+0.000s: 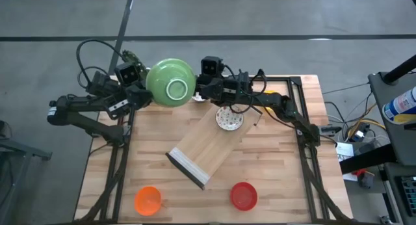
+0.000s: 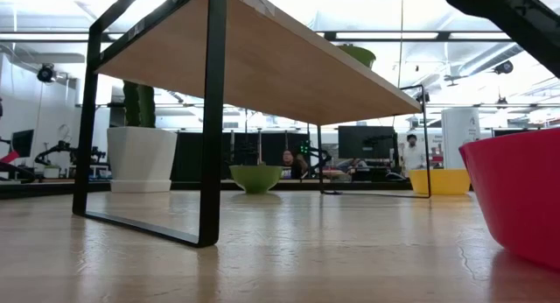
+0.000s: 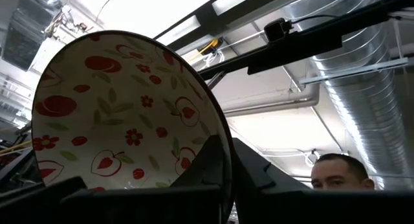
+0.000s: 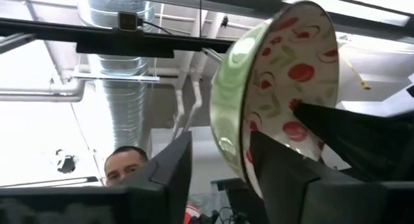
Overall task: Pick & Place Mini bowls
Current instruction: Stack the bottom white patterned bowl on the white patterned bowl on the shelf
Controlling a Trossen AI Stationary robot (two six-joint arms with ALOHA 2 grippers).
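From overhead I saw both arms meeting at the 12 o'clock edge of the light wooden plank table (image 1: 286, 179), with a round bowl, green outside and white inside with red fruit and leaf prints (image 1: 170, 83), held up between them, its green underside facing the camera. The left pincer (image 1: 144, 92) came in from 9 o'clock and was clamped on the bowl's rim; in the left wrist view one dark finger (image 3: 208, 164) lay against the patterned inside. The right pincer (image 1: 197, 92) came in from 3 o'clock with its fingers (image 4: 169, 171) spread either side of the rim. In its wrist view there was a clear gap on the green side, so it was not gripping the bowl. A small white bowl with reddish speckles (image 1: 229, 119) sat just toward 1 o'clock from the table's centre, at the far end of a wooden shelf board on black metal legs (image 1: 201, 150) that lay askew across the middle. A plain orange mini bowl (image 1: 147, 199) stood at 7 o'clock and a plain red mini bowl (image 1: 244, 195) at 5 o'clock, well apart. The table-level camera also showed a plain yellow bowl (image 2: 439, 181), a second green bowl (image 2: 255, 178) and a white square pot with a green cactus (image 2: 140, 154) at the far edge. A person's head (image 4: 126, 162) showed beyond the table in both wrist views.
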